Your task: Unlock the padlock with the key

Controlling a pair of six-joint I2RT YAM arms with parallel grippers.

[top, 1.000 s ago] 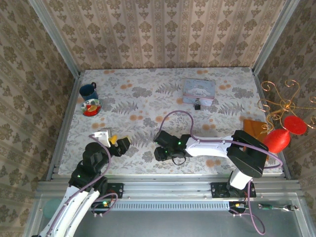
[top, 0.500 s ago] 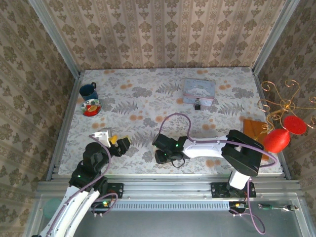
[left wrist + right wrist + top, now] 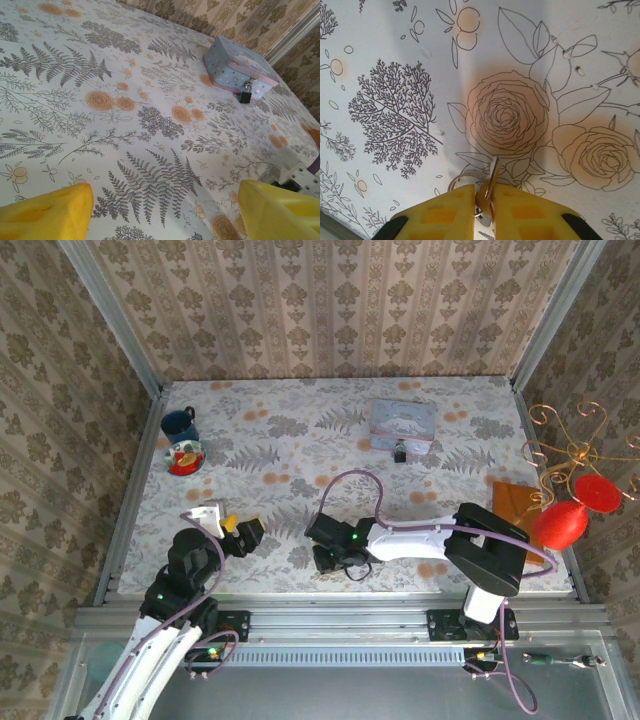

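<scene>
Reach is what the coming move turns on. From above, the padlock [image 3: 399, 452] sits against the near side of the tin [image 3: 402, 423], well ahead of the right gripper [image 3: 325, 558] and off toward its right. The left gripper [image 3: 240, 535] is farther from the lock, so the right arm is the nearer one.

On the left wrist camera, the left gripper [image 3: 165, 200] has its yellow fingers [image 3: 45, 215] spread wide with nothing between them. The padlock [image 3: 245, 95] is far ahead of it and to its right, a small dark block touching the front of the tin [image 3: 227, 65].

On the right wrist camera, the right gripper [image 3: 487, 196] has its pads closing around the key [image 3: 492, 175]. The key's head is between the pads and its blade pokes out forward, roughly in line with the fingers and leaning slightly. The ring [image 3: 456, 181] curls out just to the left of the pads, over the tablecloth [image 3: 395, 60].

By my judgement, the blade must travel ahead and rightward, then be lined up with the keyhole. I cannot make out the keyhole from here.
</scene>
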